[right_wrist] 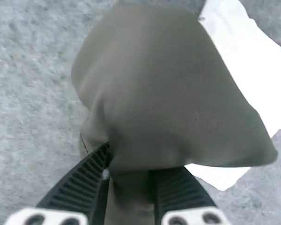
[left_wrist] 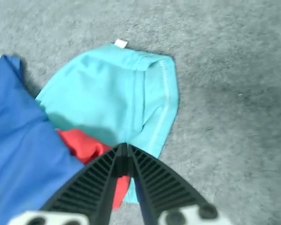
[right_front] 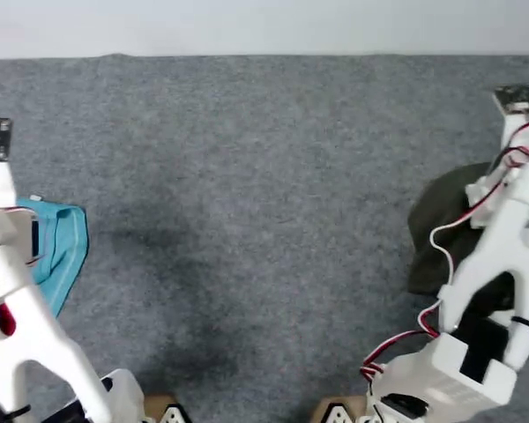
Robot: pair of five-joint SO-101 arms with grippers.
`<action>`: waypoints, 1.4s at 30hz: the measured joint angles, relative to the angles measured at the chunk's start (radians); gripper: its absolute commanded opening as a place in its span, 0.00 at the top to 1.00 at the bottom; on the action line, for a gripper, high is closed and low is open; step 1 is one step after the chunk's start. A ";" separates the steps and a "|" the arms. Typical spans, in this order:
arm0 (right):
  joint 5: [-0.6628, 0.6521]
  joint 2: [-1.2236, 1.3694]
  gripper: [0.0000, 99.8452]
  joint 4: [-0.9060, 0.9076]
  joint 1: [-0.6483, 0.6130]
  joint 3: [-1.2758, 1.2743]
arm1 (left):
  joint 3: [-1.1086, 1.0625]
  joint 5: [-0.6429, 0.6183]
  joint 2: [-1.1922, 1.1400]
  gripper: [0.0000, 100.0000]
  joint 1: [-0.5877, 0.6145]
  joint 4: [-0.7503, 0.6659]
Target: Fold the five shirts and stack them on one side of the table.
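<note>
Where the right claw [right_wrist: 133,164] hangs over the right edge of the grey table [right_front: 264,176], its jaws are clamped on a gathered fold of a dark olive shirt [right_wrist: 168,93], and the rest of that cloth swells out beyond the tips in one rounded bulge. A white shirt [right_wrist: 246,70] lies flat just beside and partly under it, touching it, with much of it covered by the olive cloth. From the high view the right arm [right_front: 494,256] crosses the olive shirt, so only the part toward the table's middle can be seen. At the left edge of the table the left claw [left_wrist: 126,149] has its jaws closed tip to tip, the tips above where a teal shirt [left_wrist: 107,93] meets a red shirt [left_wrist: 82,143]. Whether they nip any cloth there cannot be made out. The teal shirt spreads away from the tips as a rounded heap with a stitched hem along one side and a small white tag [left_wrist: 121,44] at its far rim. The red shirt shows as a small patch between the teal one and a blue shirt [left_wrist: 18,140], which is cut off by the frame, while the left arm [right_front: 18,326] hides most of this pile from above
</note>
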State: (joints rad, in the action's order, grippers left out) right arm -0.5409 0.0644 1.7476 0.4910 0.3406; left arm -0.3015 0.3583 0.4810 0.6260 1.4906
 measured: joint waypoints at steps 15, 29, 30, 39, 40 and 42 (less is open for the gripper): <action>-0.051 0.193 0.99 -0.279 0.170 0.000 | 0.000 0.000 0.000 0.99 -0.021 -0.031; -0.213 0.331 0.70 -0.397 0.258 0.000 | -0.046 0.000 0.000 0.99 -0.021 -0.031; -0.199 0.331 0.69 -0.377 0.259 0.000 | -0.055 0.000 0.000 0.99 -0.021 -0.031; -0.132 0.233 0.69 -0.163 0.258 0.149 | -0.071 0.000 0.000 0.99 -0.021 -0.031; -0.130 0.227 0.72 -0.138 0.249 0.152 | -0.071 0.000 0.000 0.99 -0.021 -0.031; -0.130 0.226 0.83 -0.086 0.221 0.152 | -0.071 0.000 0.000 0.99 -0.021 -0.031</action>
State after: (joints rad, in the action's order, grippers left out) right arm -0.6713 0.2900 1.6617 0.7119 0.4925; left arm -0.3721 0.3583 0.4810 0.6045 1.4599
